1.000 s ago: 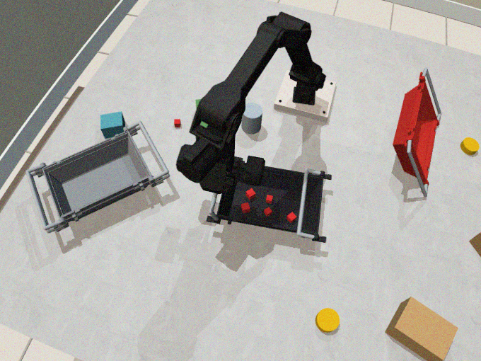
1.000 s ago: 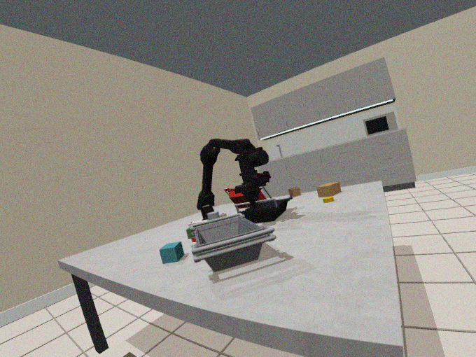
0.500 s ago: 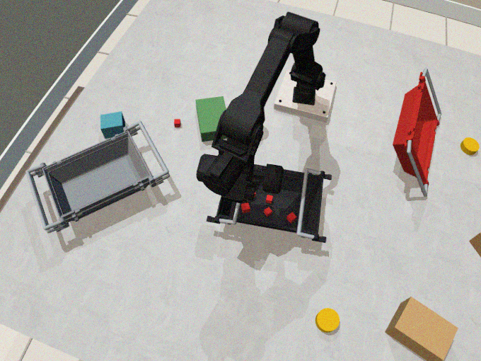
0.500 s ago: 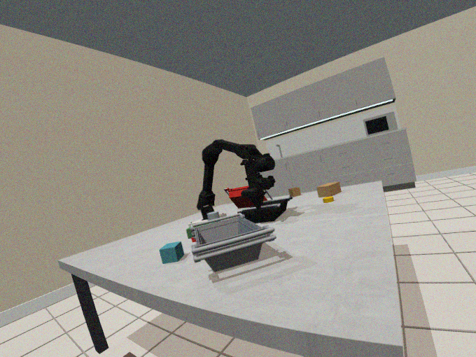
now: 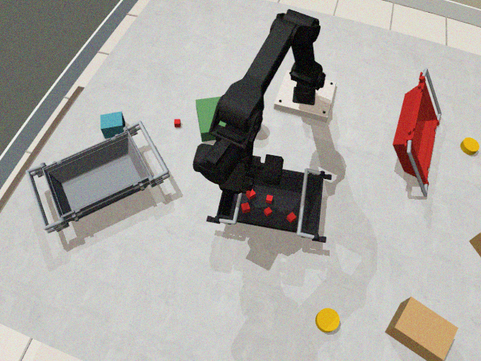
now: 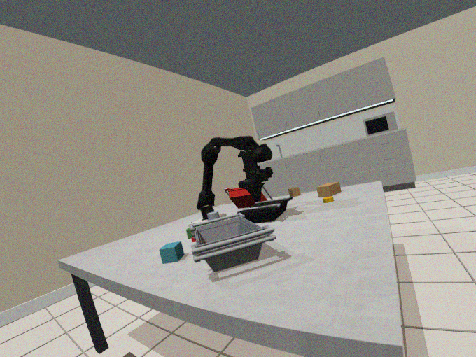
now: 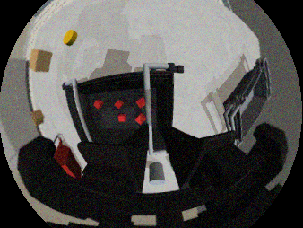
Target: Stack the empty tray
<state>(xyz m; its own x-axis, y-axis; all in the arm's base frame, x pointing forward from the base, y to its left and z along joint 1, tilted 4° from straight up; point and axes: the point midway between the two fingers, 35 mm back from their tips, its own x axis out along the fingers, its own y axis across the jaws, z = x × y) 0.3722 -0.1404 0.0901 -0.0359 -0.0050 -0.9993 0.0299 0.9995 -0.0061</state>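
The black tray point(image 5: 320, 205) point(image 6: 264, 214) point(image 7: 167, 105) holds several red blocks point(image 5: 269, 199) point(image 7: 118, 104). Its right bar point(image 5: 303, 202) point(image 7: 79, 109) lies inward across the top near that end. Its left bar point(image 5: 237, 211) point(image 7: 148, 103) also lies in over the tray, its far part hidden by the arm in the top view. My gripper point(image 5: 254, 183) point(image 7: 155, 126) is partly open and empty, low over the tray's arm-side wall, around the left bar's line; contact is unclear. An empty grey tray point(image 5: 105, 175) point(image 6: 230, 255) point(image 7: 251, 100) stands upright on the left, bars out over its ends.
A red tray point(image 5: 405, 120) point(image 6: 240, 197) point(image 7: 67, 159) is tipped on its side at right. A teal block point(image 5: 112, 124) point(image 6: 171, 252) adjoins the grey tray's back. A green block point(image 5: 206, 116), a loose red cube point(image 5: 177, 123), tan blocks point(image 5: 425, 330) and yellow discs point(image 5: 327, 319) stand around.
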